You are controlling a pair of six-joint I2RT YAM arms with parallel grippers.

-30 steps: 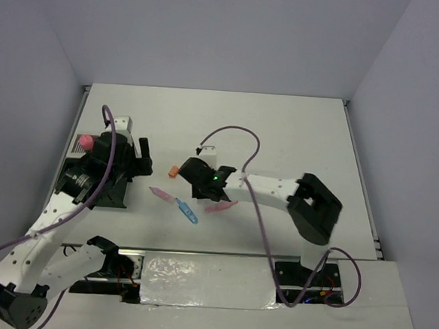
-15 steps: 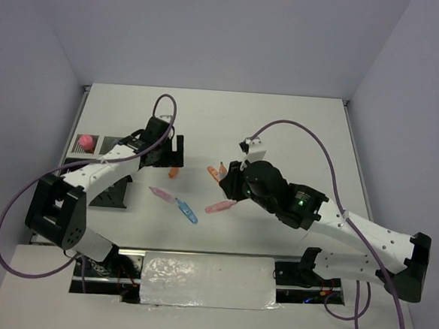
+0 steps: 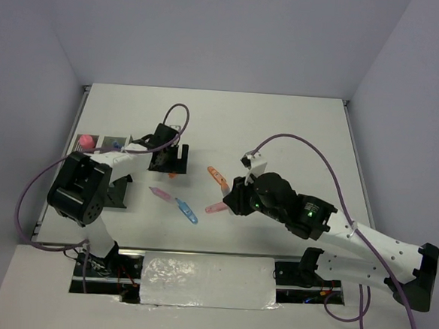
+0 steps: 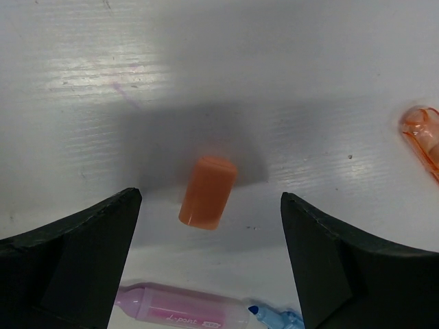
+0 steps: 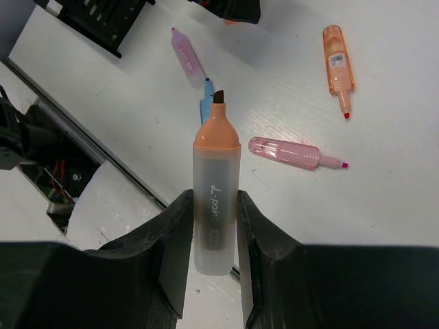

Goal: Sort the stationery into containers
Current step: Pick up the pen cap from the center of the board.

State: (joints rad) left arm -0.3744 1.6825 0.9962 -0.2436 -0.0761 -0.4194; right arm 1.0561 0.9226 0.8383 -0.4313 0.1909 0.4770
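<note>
On the desk, left fingers spread either side of an orange cap, right fingers pinching an uncapped orange highlighter; four loose pens lie outside the organizer, so sorting looks far from finished.

Uncapped orange highlighter is gripped by its barrel; orange cap lies near pink pen.

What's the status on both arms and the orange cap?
Left jaws open, orange cap lying on the table between them. Right jaws shut on an uncapped orange highlighter. Nothing blocking the cap; pink pen close by.
</note>
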